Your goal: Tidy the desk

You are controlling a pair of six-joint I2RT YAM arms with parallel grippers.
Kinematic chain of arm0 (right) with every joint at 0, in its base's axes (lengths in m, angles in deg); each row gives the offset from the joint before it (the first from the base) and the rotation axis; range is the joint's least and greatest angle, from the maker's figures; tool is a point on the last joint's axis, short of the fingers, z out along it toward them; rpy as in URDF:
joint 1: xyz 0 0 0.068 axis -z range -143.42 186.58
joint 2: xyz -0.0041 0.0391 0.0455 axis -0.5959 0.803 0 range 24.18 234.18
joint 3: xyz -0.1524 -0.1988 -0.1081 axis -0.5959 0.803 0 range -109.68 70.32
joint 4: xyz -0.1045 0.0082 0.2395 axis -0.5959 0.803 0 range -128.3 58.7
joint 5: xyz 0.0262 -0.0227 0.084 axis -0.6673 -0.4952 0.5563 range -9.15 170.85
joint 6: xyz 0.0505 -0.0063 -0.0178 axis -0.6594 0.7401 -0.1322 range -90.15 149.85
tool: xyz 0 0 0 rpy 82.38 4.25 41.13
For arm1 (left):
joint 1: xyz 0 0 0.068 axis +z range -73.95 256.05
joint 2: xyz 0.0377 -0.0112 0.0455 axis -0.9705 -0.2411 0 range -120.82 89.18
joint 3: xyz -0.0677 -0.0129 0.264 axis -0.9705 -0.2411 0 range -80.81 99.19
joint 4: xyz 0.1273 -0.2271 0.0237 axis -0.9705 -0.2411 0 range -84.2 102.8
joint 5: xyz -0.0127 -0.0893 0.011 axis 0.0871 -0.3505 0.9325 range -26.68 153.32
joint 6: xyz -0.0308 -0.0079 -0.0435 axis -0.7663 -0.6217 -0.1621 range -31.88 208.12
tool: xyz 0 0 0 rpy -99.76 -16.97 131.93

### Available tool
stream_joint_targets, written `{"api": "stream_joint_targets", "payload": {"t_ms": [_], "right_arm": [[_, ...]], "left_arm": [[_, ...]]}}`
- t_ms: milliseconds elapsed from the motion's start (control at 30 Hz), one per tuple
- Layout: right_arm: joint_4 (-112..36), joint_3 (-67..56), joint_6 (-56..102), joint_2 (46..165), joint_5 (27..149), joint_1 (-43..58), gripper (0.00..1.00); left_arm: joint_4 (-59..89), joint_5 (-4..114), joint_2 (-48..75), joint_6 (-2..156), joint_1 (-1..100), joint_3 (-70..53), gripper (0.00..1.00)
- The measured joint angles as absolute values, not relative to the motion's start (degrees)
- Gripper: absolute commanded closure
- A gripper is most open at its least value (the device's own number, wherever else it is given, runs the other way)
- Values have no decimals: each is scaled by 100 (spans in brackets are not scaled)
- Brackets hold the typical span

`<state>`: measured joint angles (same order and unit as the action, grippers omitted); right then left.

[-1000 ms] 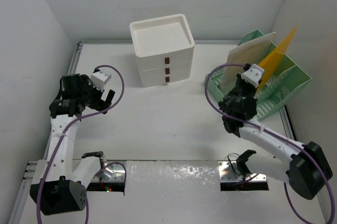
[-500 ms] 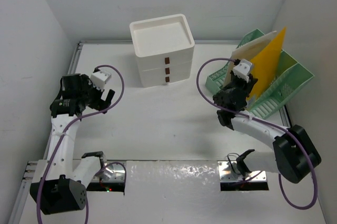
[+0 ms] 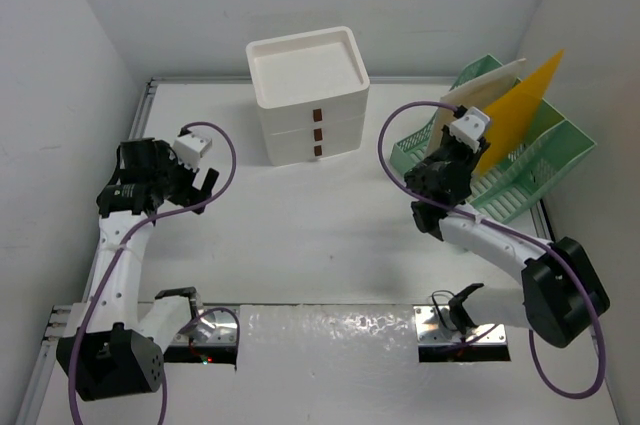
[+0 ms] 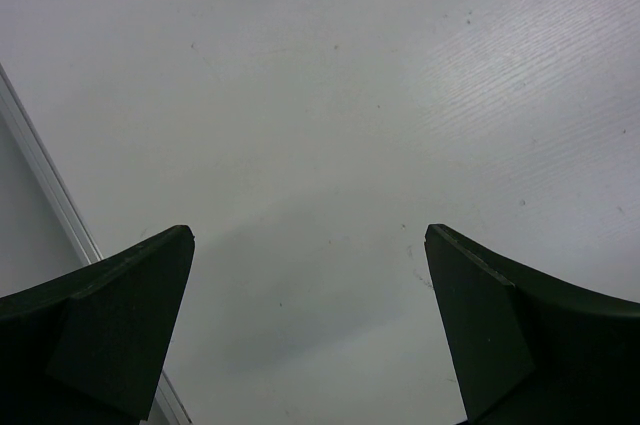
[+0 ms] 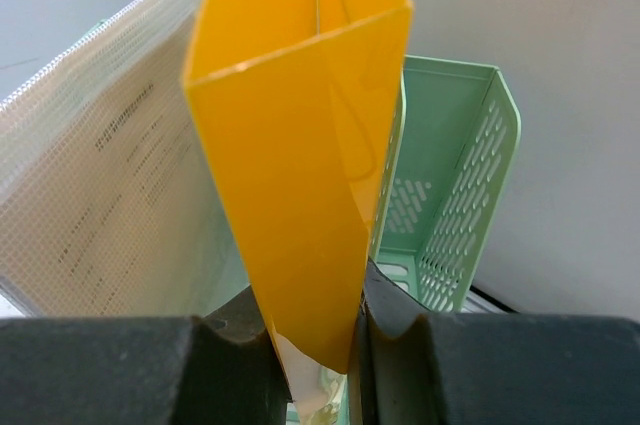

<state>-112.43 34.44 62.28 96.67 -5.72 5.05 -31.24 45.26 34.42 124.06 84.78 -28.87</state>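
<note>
Right tool (image 5: 312,345) clamps yellow folder (image 5: 300,145) by its lower edge, upright over green rack (image 3: 540,160), far right. Likely for slotting beside mesh pouch (image 5: 100,165). Left tool (image 4: 308,235) wide, hovering above surface (image 3: 300,235), left side.

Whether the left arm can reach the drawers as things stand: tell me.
Probably yes. The left gripper is open and empty, and only bare desk lies between it and the drawers. The right gripper is off at the rack, shut on a yellow folder.
</note>
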Motion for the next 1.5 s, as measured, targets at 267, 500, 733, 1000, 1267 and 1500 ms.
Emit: {"api": "stream_joint_targets", "payload": {"t_ms": [267,500,733,1000,1267,1500], "right_arm": [[-11256,3776,6107,9763,-563,520,20],[-11278,3649,6713,9752,-550,509,1],[-8806,2594,5485,8944,261,109,1],[-3475,-232,3185,8506,6466,450,1],[-904,998,2457,7626,8252,448,1],[-537,3488,1646,6485,8152,448,1]], "left_arm": [[-3113,4563,3497,12415,8478,-2922,0],[-3113,4578,3499,12430,8478,-2922,0],[-3126,4574,3499,12430,8478,-2919,0],[-3204,4653,3521,12426,8478,-2919,0],[-3196,4793,3798,12373,8478,-3103,0],[-2936,5018,4041,12198,8478,-3739,0]]}}
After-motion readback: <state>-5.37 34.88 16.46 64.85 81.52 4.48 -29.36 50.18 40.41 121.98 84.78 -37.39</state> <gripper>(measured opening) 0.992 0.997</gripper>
